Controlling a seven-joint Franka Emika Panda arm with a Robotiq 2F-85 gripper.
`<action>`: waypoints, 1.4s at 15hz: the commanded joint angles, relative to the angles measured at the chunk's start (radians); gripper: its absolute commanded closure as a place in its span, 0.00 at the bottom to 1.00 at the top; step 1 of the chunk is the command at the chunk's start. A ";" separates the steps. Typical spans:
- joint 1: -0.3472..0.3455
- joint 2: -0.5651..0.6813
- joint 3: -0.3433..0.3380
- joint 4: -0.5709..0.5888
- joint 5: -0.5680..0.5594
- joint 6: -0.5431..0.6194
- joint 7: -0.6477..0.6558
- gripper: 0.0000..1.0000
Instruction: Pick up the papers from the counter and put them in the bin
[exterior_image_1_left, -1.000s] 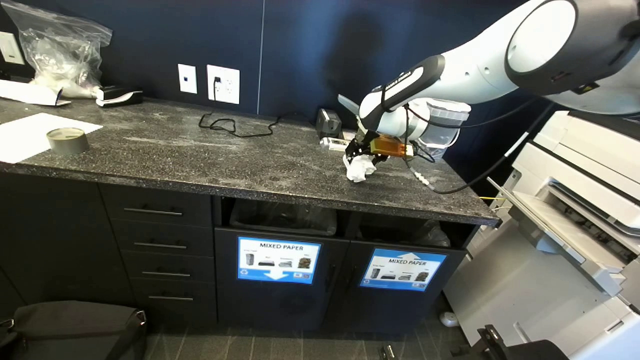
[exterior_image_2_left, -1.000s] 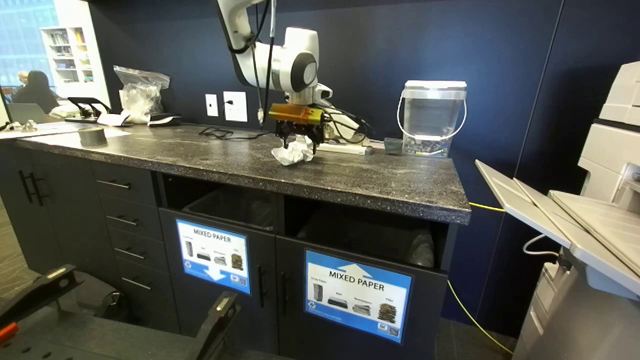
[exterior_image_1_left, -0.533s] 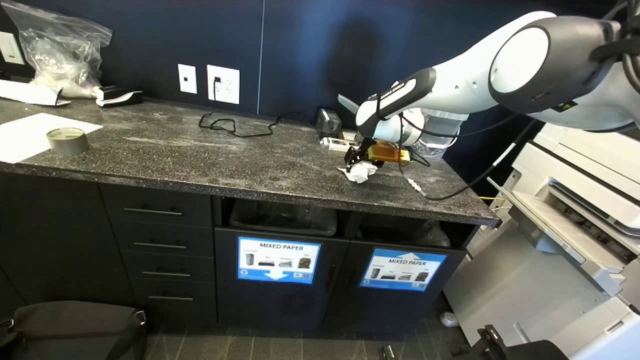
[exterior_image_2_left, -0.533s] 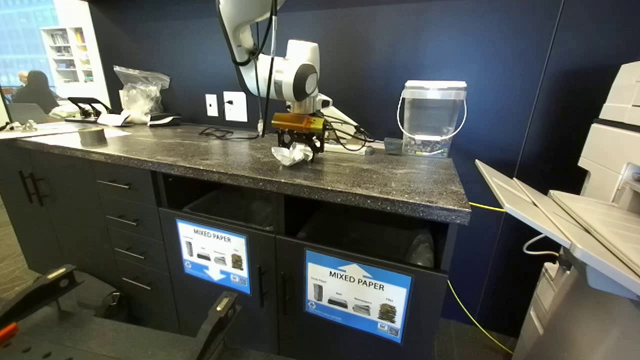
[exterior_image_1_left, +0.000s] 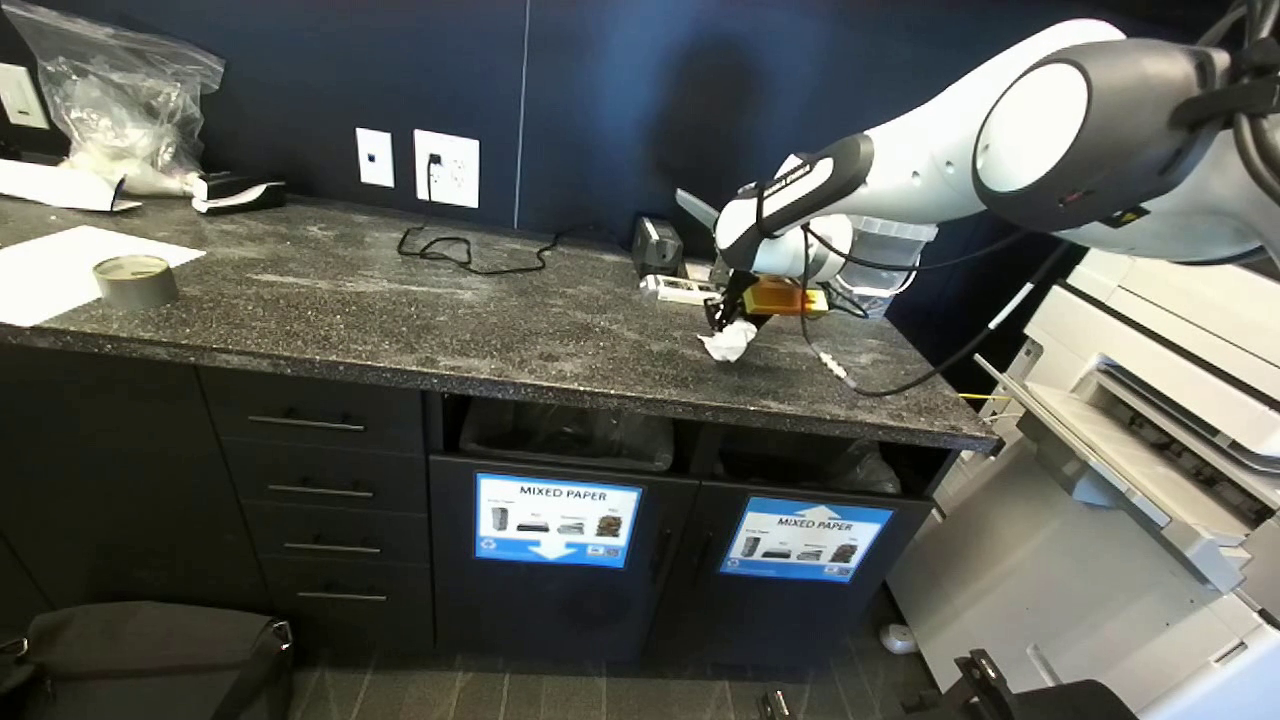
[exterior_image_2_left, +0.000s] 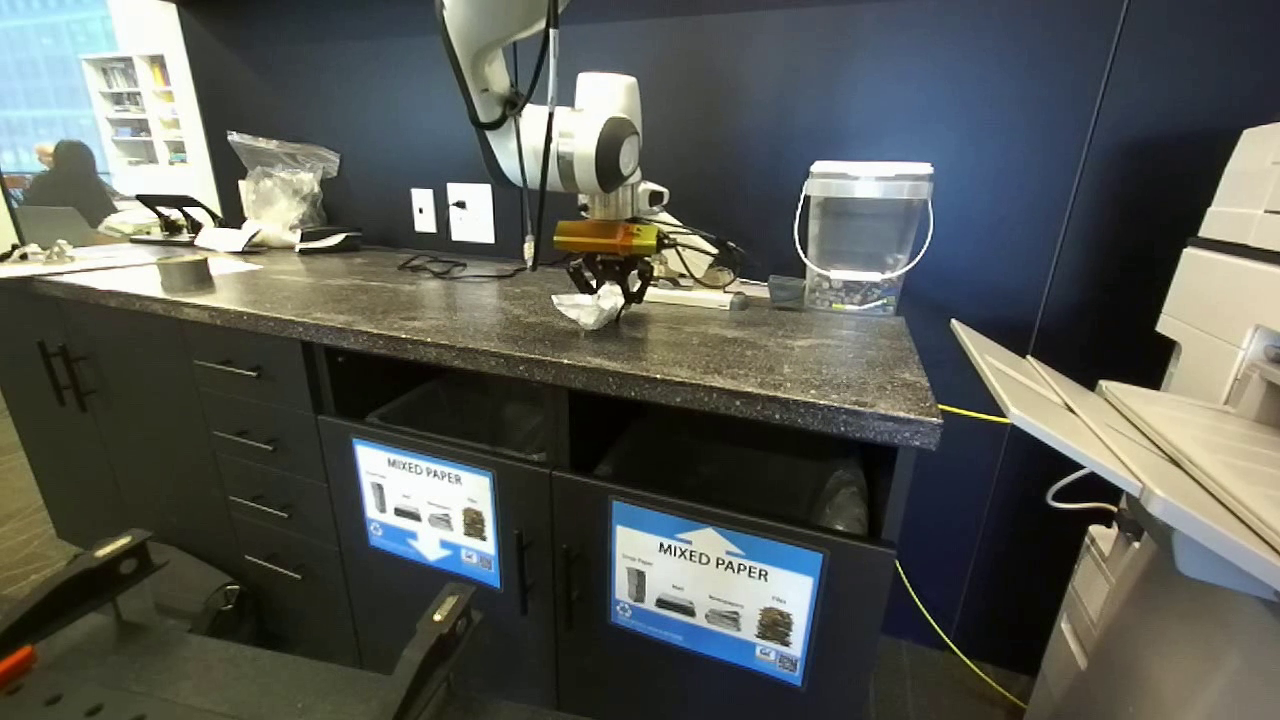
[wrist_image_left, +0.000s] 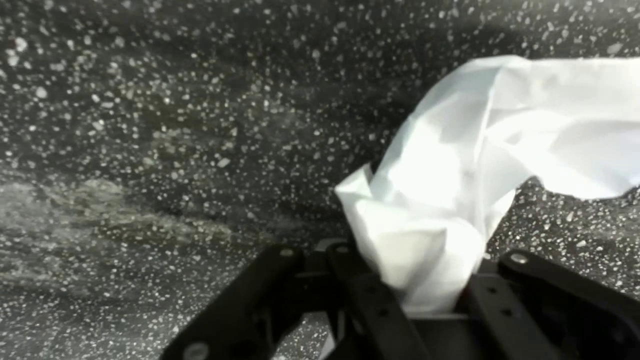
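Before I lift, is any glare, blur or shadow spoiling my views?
Wrist view: bright, washed-out patches on the paper; the jaws look dark and soft toward the bottom edge, while the speckles of the counter show clearly. In an exterior view, a diffuse shadow falls on the blue wall. In both exterior views, the bin openings are dark, their insides hard to make out.
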 joint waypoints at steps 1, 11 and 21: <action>0.018 -0.019 -0.031 -0.015 -0.035 -0.033 -0.012 0.92; 0.008 -0.202 -0.095 -0.333 -0.061 0.041 0.014 0.88; 0.031 -0.454 -0.196 -0.832 -0.073 0.297 0.132 0.88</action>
